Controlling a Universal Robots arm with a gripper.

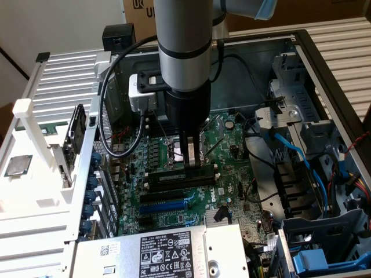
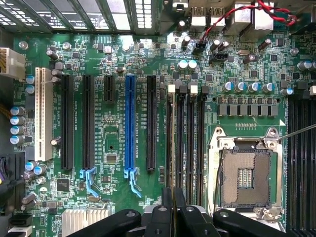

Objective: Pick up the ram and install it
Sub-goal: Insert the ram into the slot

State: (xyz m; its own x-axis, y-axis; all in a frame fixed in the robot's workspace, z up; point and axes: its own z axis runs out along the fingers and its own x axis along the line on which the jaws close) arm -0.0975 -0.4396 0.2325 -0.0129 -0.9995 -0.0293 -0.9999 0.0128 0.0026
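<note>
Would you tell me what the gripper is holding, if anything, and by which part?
The gripper holds the ram by its upper long edge, near mid-length.

An open computer case [image 1: 264, 46] is taken as the landmark. Behind it, brown cardboard boxes [image 1: 313, 11] are stacked, one marked with dark letters. Ribbed white panels [image 1: 64, 81] are laid along both of its long sides. A plain pale surface [image 1: 58, 23] is seen beyond its far corner. Everything is unevenly lit.
</note>
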